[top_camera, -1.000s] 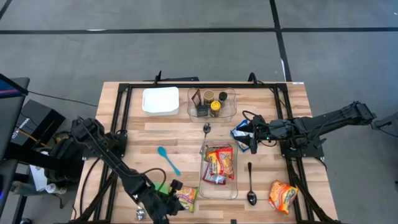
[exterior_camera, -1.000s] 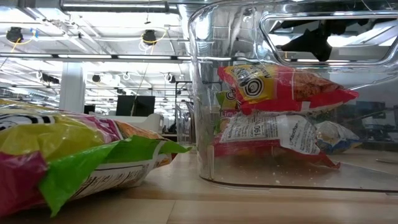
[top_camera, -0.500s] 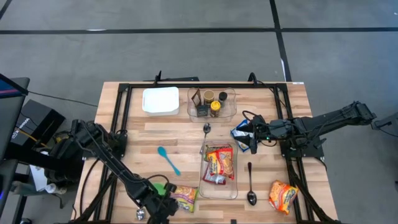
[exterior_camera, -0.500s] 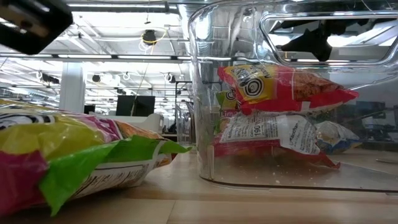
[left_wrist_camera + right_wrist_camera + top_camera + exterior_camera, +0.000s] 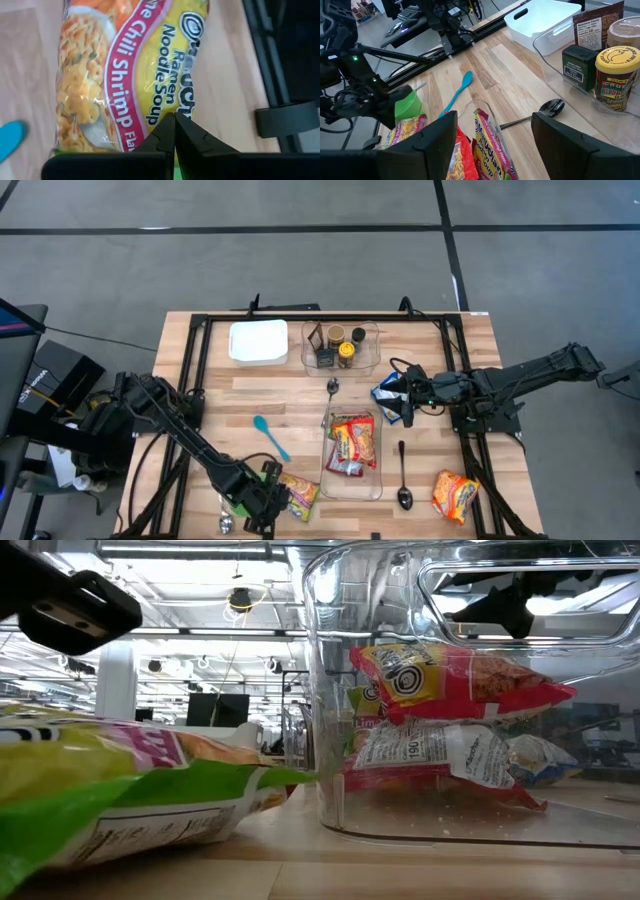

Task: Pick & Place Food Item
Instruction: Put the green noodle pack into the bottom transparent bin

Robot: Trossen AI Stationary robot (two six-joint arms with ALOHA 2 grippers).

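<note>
A yellow, pink and green ramen packet (image 5: pixel 298 492) (image 5: pixel 125 70) lies flat on the table near the front edge, left of the clear bin (image 5: pixel 325 450). The bin holds other noodle packets (image 5: pixel 352 445). My left gripper (image 5: pixel 174 122) (image 5: pixel 279 497) is shut and points steeply down onto the packet's near-left end. My right gripper (image 5: pixel 502 145) (image 5: pixel 401 402) hangs open above the table at the right, with nothing between its fingers. A blue and white packet (image 5: pixel 386 396) shows at its tips in the high view. My left gripper's shut fingertips (image 5: pixel 165 131) come down from above onto the packet's printed top face (image 5: pixel 150 107), close to its green end. Both fingers stand over the packet, none under it. The fingers hide the place of contact, so I cannot tell a press from a pinch. The packet stays on the table.
Front right lie an orange packet (image 5: pixel 455 495) and a dark spoon (image 5: pixel 404 480). A blue spoon (image 5: pixel 270 437) lies left of the bin, and a metal spoon (image 5: pixel 332 387) behind it. At the back stand a white tray (image 5: pixel 258 342) and a clear bin of jars (image 5: pixel 342 348). Something green (image 5: pixel 268 471) sits by my left arm.
My left gripper has come down onto the ramen packet, tipping steeper and rolling a little, and has stayed shut. In the low view it has dropped into sight at the upper left. There the packet's near side has tilted, showing more of its green part and printed underside.
</note>
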